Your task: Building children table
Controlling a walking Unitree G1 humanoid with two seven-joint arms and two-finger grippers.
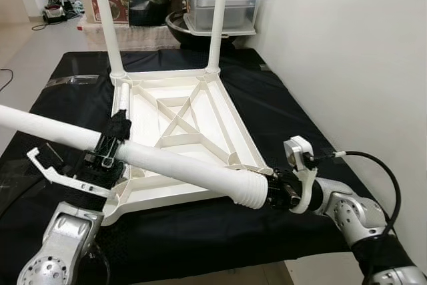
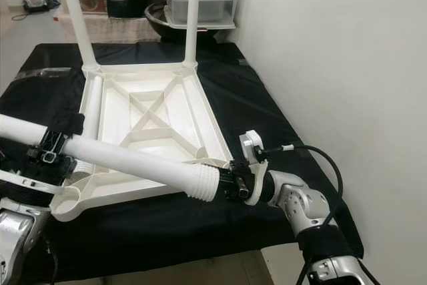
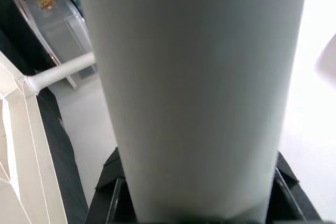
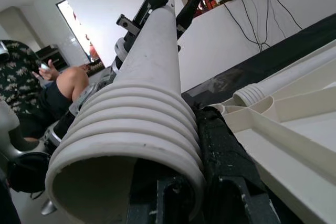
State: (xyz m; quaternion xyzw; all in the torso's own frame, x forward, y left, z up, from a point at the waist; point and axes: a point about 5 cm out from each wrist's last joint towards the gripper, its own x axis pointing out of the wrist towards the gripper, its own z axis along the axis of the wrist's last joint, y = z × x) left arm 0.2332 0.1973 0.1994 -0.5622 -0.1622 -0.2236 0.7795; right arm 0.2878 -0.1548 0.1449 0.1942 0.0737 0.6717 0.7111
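Black cloth [image 1: 220, 238] covers the work surface, and on it lies the white plastic tabletop [image 1: 180, 139], upside down with its ribbed underside up. Two white legs [image 1: 217, 21] stand upright in the tabletop's far corner sockets, and another white leg [image 1: 122, 101] lies flat along its left edge.

Above the tabletop's near edge, a long white plastic table leg with a ridged threaded end [image 1: 153, 158] is held almost level, its long axis running diagonally across that edge. The threaded end points toward the tabletop's near right corner; the plain end reaches past the tabletop's left side.

At the near right corner, the right gripper [image 1: 277, 190] clamps its fingers on the threaded end. Near the tabletop's near left corner, the left gripper [image 1: 110, 143] is closed around the leg's smooth mid-shaft.

Beyond the tabletop's far edge sit clear plastic storage boxes [image 1: 220, 6].

In the right wrist view, a seated person [image 4: 37, 95] is visible past the leg.
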